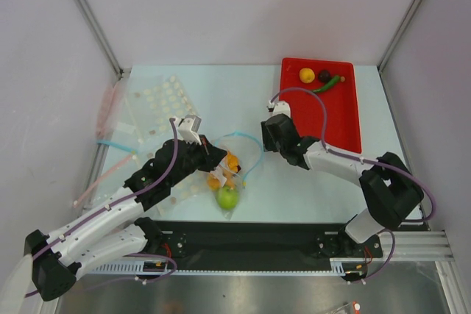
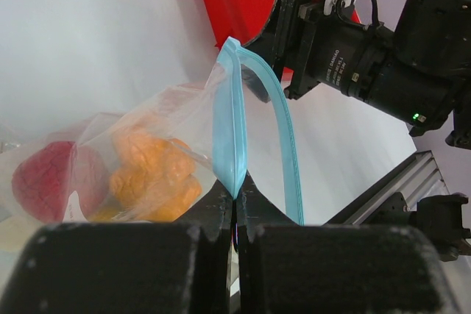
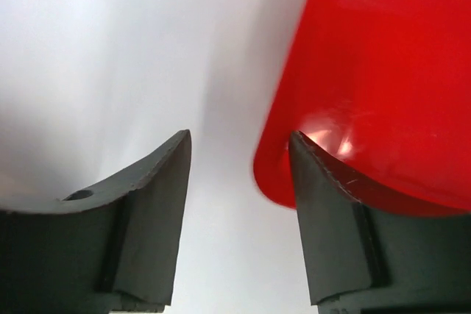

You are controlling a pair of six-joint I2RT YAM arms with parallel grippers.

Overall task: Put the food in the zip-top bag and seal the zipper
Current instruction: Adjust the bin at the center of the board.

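Note:
The clear zip-top bag (image 1: 224, 178) lies at the table's near middle. Inside it are an orange bunch (image 1: 231, 166), a green apple (image 1: 227, 197) and a red piece (image 2: 43, 182). My left gripper (image 1: 208, 154) is shut on the light-blue zipper (image 2: 229, 126) at one end of the mouth, and the strip stands up as an open loop (image 1: 249, 146). My right gripper (image 1: 270, 137) is open and empty, just right of the loop, by the red tray's near-left corner (image 3: 368, 71). A yellow piece (image 1: 307, 75), a dark purple ball (image 1: 324, 76) and a green chili (image 1: 329, 84) lie in the tray.
The red tray (image 1: 346, 119) stands at the back right. Clear bags with pink strips (image 1: 109, 112) and a dotted clear sheet (image 1: 165, 97) lie at the left. Grey walls close in on both sides, and a black rail (image 1: 250, 237) runs along the near edge.

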